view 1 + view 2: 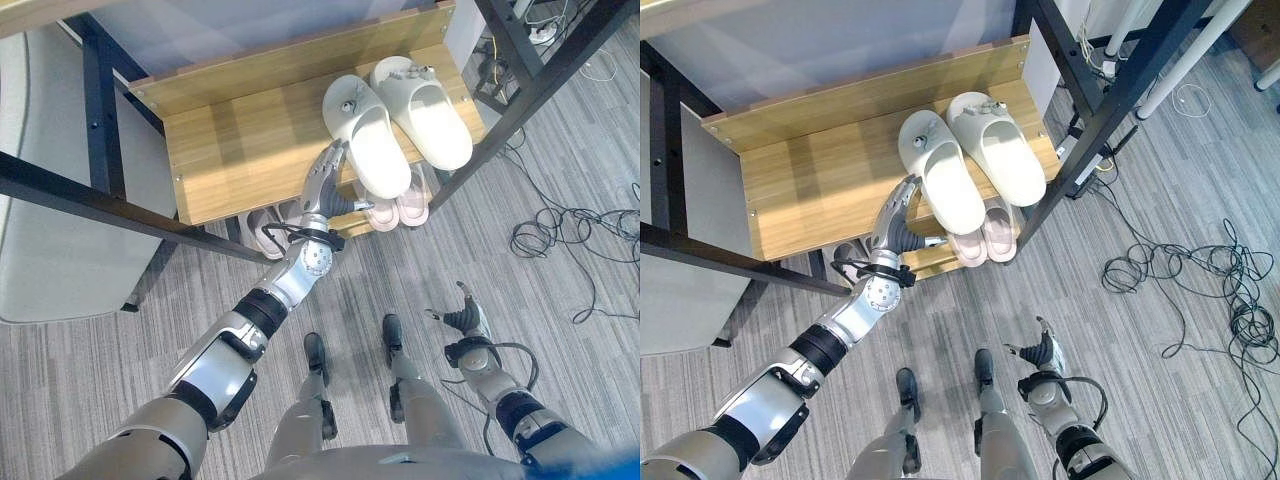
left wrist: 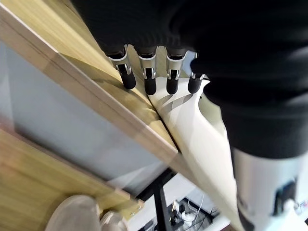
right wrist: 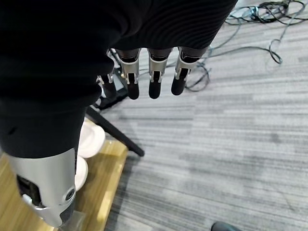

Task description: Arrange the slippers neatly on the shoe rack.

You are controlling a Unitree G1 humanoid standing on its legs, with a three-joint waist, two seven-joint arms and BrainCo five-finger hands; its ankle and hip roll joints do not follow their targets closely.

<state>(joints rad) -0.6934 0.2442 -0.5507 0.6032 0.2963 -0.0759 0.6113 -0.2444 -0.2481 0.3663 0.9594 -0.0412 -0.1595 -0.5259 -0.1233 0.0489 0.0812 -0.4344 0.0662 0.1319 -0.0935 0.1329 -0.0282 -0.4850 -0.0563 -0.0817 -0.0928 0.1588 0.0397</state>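
Two cream slippers lie side by side on the top board of the wooden shoe rack (image 1: pixel 240 150), toes toward the back. The left slipper (image 1: pixel 365 135) overhangs the front edge with its heel; the right slipper (image 1: pixel 428 112) lies close beside it. My left hand (image 1: pixel 325 185) is open, its straight fingers (image 2: pixel 150 84) resting along the left slipper's (image 2: pixel 192 130) side near the heel, thumb reaching under the heel. My right hand (image 1: pixel 462 315) hangs open low over the floor, away from the rack, fingers (image 3: pixel 154 86) relaxed.
A pinkish pair (image 1: pixel 398 205) and a grey pair (image 1: pixel 262 230) sit on the lower shelf. Black metal frame bars (image 1: pixel 540 85) cross on both sides of the rack. Loose cables (image 1: pixel 570 230) lie on the floor at right. A grey panel (image 1: pixel 40 250) stands at left.
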